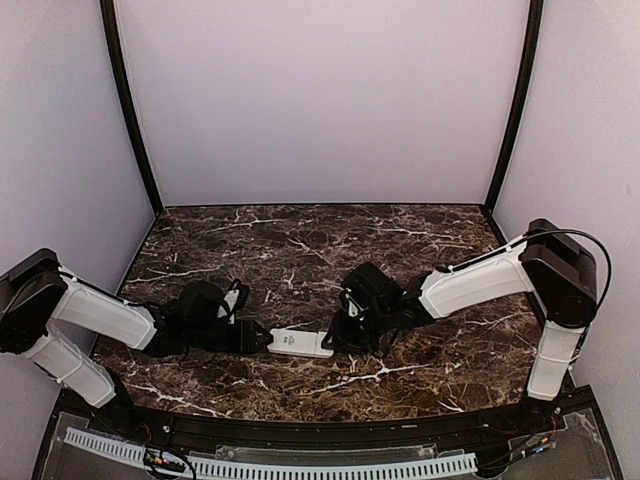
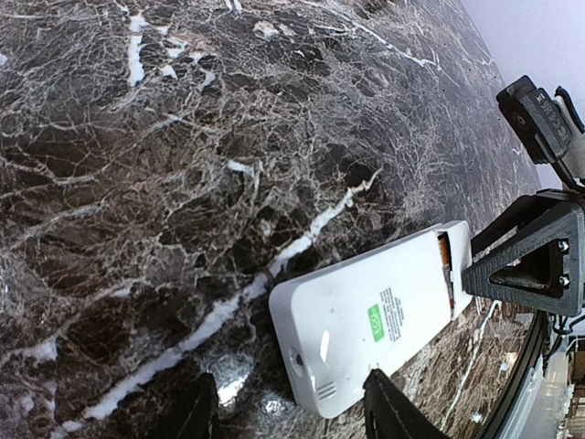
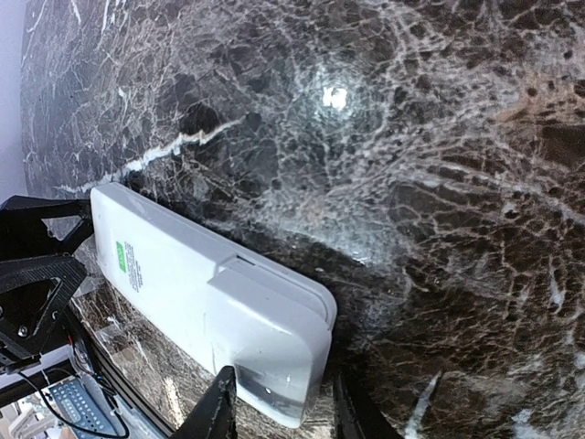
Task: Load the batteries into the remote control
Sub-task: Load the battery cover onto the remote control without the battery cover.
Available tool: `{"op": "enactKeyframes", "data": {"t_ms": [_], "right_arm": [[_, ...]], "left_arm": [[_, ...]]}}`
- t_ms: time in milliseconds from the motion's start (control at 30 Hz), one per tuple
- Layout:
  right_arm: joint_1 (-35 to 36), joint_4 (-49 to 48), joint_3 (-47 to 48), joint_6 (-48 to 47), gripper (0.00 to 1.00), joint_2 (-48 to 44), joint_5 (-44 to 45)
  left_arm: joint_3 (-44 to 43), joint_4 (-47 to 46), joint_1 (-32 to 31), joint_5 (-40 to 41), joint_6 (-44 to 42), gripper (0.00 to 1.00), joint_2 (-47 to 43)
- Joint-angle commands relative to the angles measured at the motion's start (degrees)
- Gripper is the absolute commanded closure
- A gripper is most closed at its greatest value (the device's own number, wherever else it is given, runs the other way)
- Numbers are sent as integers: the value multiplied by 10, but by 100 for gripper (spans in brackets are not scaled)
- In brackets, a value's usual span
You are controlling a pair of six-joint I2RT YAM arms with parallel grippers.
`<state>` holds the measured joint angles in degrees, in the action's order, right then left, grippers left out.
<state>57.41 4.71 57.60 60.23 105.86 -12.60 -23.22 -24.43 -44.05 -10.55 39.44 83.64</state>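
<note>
Remote control (image 1: 300,343), slim, white and rectangular, is shown lying flat, back face up, at the front middle of the counter (image 1: 300,240), with one end inside each pair of jaws. The left jaws are held apart around the plain end. One finger (image 2: 393,412) is set against the remote control's edge, while bare counter is seen between the case and the other finger (image 2: 196,407). The right jaws are placed astride the opposite end, with a finger (image 3: 219,412) close on either side. Whether that end is pinched or only bracketed cannot be told. The long axis is laid left to right, along the line joining the two pairs of jaws, so each arm is met end-on and neither is clearly nearer. The case is smooth, glossy plastic with rounded corners, and a small green label (image 2: 376,322) with fine print is carried on its back. At the right arm's end a flat panel (image 3: 265,306) is raised slightly proud of the body. A narrow gap (image 2: 445,265) beside it shows something orange-brown, too small to identify. No loose batteries are seen. The panel is judged to need sliding lengthwise until flush. The counter is polished dark brown stone with white veins, and light is reflected from it.
</note>
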Motion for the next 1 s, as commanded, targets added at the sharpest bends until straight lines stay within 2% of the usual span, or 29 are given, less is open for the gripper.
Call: {"op": "enactKeyframes", "data": {"t_ms": [0,200,333,400,433,500,533,600,967], "right_arm": [[5,39,19,-12,64,-5,22],[4,99,53,-50,56,-34,47],[6,158,81,-80,54,-54,61],[11,177,93,-89,59,-58,73],[15,174,97,-93,67,-59,73],[19,135,92,-105,91,-56,45],[19,109,88,-107,100,-51,22],[20,78,87,-105,100,-36,-3],[20,107,115,-108,100,-6,21]], "left_arm": [[3,19,-3,-9,-1,47,3],[6,18,-3,-8,-1,47,-2],[8,17,-3,-8,-2,47,-5],[8,16,-3,-8,-2,47,-5],[8,16,-3,-7,-2,47,-5],[9,15,-3,-8,-2,47,-4],[8,15,-3,-7,-2,47,-3],[7,16,-3,-8,-2,47,-2],[9,22,-3,-3,-4,47,-11]]}}
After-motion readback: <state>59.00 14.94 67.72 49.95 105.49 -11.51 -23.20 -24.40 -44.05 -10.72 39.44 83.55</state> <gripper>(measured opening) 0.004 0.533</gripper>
